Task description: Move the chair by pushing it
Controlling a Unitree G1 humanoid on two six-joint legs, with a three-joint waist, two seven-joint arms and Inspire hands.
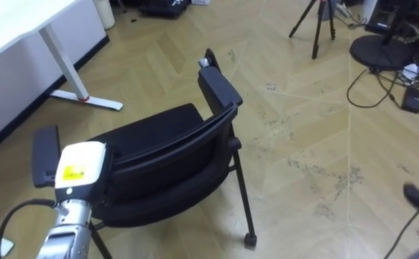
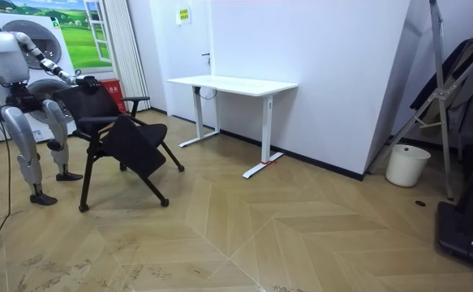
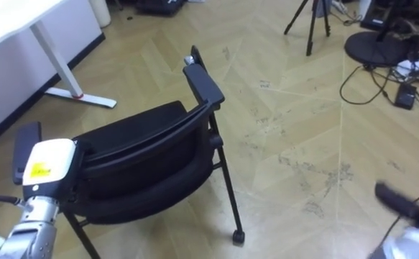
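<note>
Way off to the left of the left hand, a white desk (image 1: 15,21) is standing on its white T-foot leg, well apart from everything else. The left hand (image 1: 80,173) is showing at the lower left, sitting right at the left end of the backrest's top edge on the chair (image 1: 166,155). Honestly can't tell if it's gripping or just pressing, since the back of the hand is covering that spot.

Just left of that hand, the chair's left armrest (image 1: 45,155) is sticking out as a flat black pad. To the hand's right, the rest of the chair is spreading out. It's black all over, with a curved backrest rim and a padded seat just beyond the rim. The right armrest (image 1: 220,88) is poking up at the far corner, and thin black tube legs are running down to a small caster (image 1: 250,239) on the scuffed herringbone wood floor (image 1: 302,144).

In the room view the chair is standing between the robot at the room view's left and the desk.

Farther right, well beyond the chair, a black tripod (image 1: 317,25) and loops of cable (image 1: 381,79) are sitting on the floor. The right hand (image 3: 403,201) is hanging at the lower right, well apart from the chair and touching nothing. It's open.
</note>
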